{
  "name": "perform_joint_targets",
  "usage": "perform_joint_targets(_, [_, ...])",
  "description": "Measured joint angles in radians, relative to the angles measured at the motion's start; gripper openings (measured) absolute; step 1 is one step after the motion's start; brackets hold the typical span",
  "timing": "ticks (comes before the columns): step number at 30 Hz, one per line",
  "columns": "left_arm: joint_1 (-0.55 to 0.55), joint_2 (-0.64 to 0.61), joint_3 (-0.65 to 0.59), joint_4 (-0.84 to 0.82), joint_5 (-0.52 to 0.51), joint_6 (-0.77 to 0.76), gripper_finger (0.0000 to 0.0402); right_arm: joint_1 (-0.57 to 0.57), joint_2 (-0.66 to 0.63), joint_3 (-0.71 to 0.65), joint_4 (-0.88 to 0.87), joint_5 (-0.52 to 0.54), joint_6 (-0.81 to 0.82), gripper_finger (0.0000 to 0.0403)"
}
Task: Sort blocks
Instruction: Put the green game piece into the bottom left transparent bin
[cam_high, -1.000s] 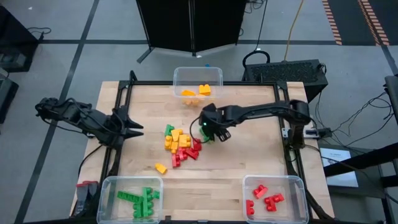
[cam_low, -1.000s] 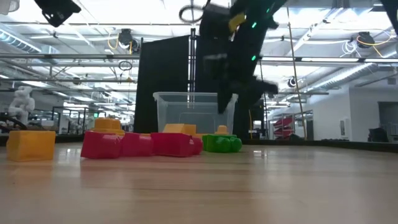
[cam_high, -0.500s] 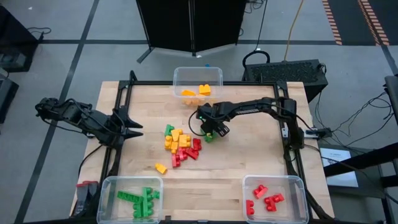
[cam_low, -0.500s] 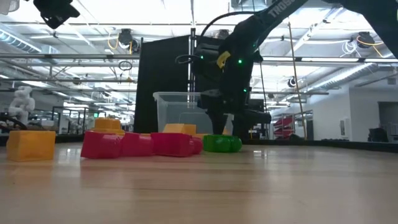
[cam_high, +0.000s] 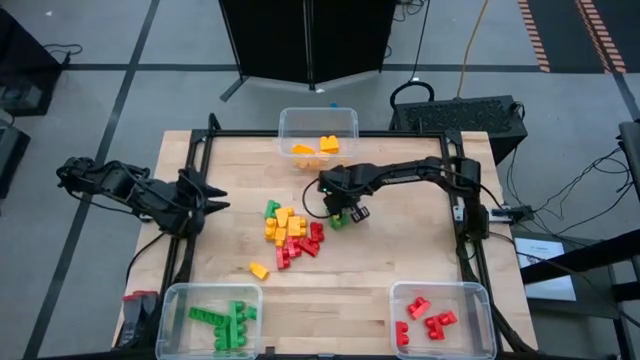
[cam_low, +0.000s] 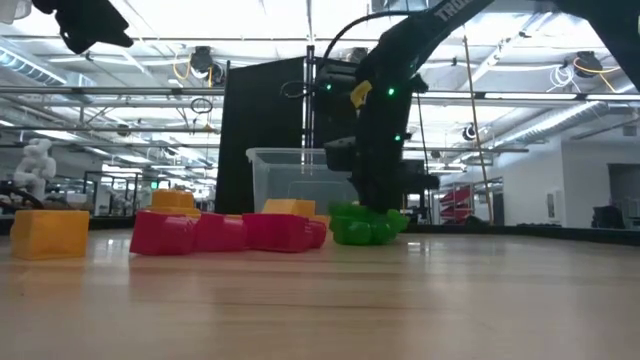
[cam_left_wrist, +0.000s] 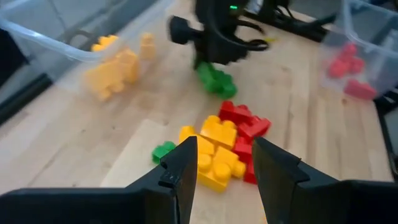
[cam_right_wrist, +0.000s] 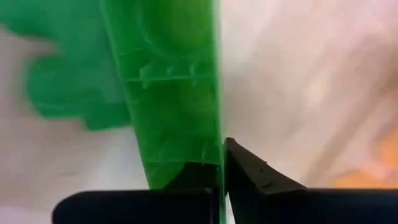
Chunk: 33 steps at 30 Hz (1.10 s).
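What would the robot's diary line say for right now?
right gripper: shut on green block, beside mixed pile | left gripper: open, waiting at table's left edge | step: picking

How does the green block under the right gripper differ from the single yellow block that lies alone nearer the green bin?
The green block is clamped by the shut right gripper, beside the central pile; the yellow block lies free and apart from the pile, with no gripper near. Their colours differ. Both are small studded bricks on the table.

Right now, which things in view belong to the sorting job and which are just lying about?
Job:
- green block, gripped by the right hand
- mixed block pile
- stray yellow block
- three clear bins

Lying about:
- black equipment box
- floor cables
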Motion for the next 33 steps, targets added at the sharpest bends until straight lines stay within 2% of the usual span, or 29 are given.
perform_joint_targets(5, [0.0,0.001,0.0,-0.001,-0.044,-0.012,0.0135,0.02,-0.115,0.03,0.006,-0.051,0.119,0.0005])
perform_joint_targets(13, [0.0,0.002,0.0,-0.039,-0.066,-0.011,0.0135,0.085,-0.346,0.105,0.013,-0.074,0.468,0.0003])
perform_joint_targets(15, [0.0,0.001,0.0,-0.048,-0.07,-0.011,0.0135,0.118,-0.394,0.126,0.051,-0.067,0.573,0.0002])
perform_joint_targets(18, [0.0,0.002,0.0,-0.05,-0.07,-0.011,0.0135,0.188,-0.415,0.15,0.215,-0.062,0.654,0.0002])
perform_joint_targets(23, [0.0,0.002,0.0,-0.094,-0.07,-0.01,0.0135,0.286,-0.339,0.225,0.519,-0.068,0.656,0.0002])
perform_joint_targets(28, [0.0,0.002,0.0,-0.122,-0.082,-0.01,0.0135,0.341,-0.172,0.385,0.526,-0.084,0.637,0.0002])
perform_joint_targets(33, [0.0,0.002,0.0,-0.122,-0.089,-0.011,0.0135,0.37,-0.013,0.559,0.534,-0.259,0.617,0.0002])
